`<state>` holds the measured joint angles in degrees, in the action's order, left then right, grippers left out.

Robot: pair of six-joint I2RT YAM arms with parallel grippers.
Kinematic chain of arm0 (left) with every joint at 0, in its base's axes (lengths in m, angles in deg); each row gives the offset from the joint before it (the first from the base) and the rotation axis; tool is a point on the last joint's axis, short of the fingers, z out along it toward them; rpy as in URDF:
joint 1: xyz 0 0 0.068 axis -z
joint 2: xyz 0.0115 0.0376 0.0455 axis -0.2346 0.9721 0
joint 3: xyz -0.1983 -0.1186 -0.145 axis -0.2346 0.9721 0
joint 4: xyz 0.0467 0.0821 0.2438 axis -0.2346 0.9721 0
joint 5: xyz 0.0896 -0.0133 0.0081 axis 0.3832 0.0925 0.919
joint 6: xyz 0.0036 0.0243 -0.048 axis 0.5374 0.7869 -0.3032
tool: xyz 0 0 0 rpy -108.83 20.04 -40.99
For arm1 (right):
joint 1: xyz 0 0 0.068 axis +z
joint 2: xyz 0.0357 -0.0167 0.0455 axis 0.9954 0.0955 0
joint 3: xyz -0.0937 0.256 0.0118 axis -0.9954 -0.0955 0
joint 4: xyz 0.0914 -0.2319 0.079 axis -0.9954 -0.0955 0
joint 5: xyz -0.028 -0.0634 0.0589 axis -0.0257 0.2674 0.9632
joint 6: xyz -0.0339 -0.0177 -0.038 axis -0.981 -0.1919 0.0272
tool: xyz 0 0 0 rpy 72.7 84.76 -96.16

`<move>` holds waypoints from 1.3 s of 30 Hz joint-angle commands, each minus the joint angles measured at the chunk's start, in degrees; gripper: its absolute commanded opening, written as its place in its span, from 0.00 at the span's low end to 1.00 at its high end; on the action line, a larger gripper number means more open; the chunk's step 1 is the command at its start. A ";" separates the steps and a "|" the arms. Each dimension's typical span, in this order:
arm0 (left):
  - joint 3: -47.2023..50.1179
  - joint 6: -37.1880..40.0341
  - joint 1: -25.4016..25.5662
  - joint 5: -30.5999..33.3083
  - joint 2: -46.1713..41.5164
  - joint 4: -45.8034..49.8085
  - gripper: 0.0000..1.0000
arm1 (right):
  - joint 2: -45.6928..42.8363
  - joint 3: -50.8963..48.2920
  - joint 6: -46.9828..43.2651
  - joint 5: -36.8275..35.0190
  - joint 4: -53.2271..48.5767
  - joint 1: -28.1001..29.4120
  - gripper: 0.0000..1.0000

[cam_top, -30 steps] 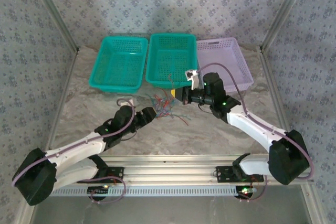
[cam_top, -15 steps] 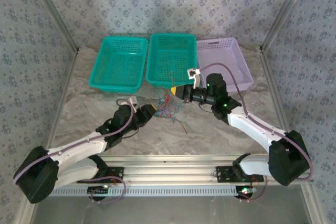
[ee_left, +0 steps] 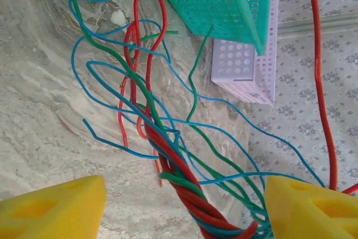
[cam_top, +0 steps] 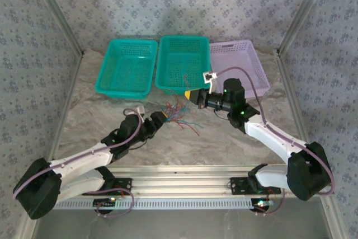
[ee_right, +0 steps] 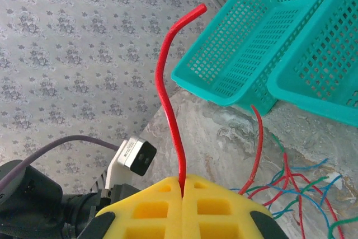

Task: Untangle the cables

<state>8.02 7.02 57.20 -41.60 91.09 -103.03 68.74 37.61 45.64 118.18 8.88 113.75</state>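
The cables (cam_top: 178,115) are a loose tangle of thin red, blue and green wires on the marble table, in front of the middle basket. In the left wrist view they twist into a thick red-green-blue bundle (ee_left: 187,186) that runs between the yellow fingers (ee_left: 53,208) without touching either pad. My left gripper (cam_top: 162,117) (ee_left: 179,188) is open around this bundle. My right gripper (cam_top: 190,96) (ee_right: 183,180) hovers just right of the tangle. Its yellow pads are shut on one red cable (ee_right: 168,82), whose free end sticks up past them.
Three baskets stand in a row at the back: a teal one (cam_top: 127,66), a second teal one (cam_top: 182,62) and a lavender one (cam_top: 238,65). The right gripper is close to the front rim of the middle basket. Bare marble (cam_top: 224,144) lies in front of the tangle.
The right gripper has drawn slightly back toward the baskets with the red cable, and the tangle has shifted a little. The left arm has barely moved.
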 commanded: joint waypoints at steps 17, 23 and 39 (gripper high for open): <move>-1.30 -5.10 0.31 -1.17 3.17 -6.75 0.48 | 2.90 -1.07 3.85 7.20 11.22 2.12 0.00; -0.86 -5.47 0.30 -0.47 1.71 -6.12 0.38 | 3.26 -1.56 2.42 7.01 10.27 2.41 0.00; 1.40 -4.53 0.15 4.55 -6.64 3.00 0.00 | -2.42 -2.95 -3.20 3.90 -0.10 -1.78 0.00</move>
<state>9.00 2.28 57.18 -38.76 86.74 -104.15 70.03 35.23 45.55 124.01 12.12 113.82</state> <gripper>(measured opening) 0.057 0.045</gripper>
